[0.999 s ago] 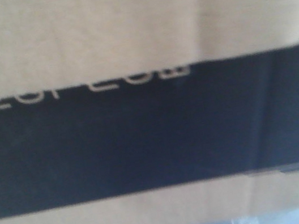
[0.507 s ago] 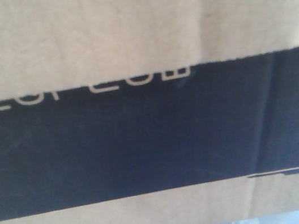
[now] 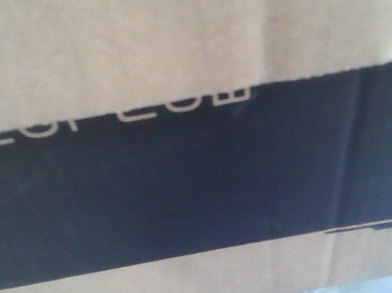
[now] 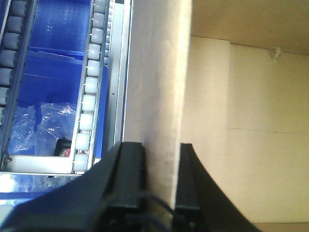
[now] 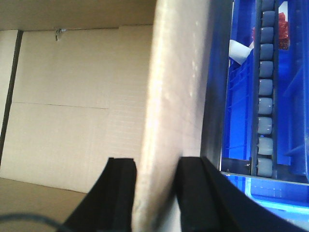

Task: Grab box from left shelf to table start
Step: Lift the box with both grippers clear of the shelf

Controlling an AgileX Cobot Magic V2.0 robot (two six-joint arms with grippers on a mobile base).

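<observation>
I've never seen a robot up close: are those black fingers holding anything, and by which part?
Yes, the box. The left arm's fingers clamp one side wall, the right arm's fingers the opposite wall, each with one finger inside and one outside.

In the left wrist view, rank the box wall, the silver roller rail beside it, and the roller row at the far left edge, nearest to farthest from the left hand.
1. The box wall: centre, clamped in the left hand.
2. The silver roller rail: just left of the box, outside it.
3. The far roller row: at the picture's left edge, farthest.
</observation>
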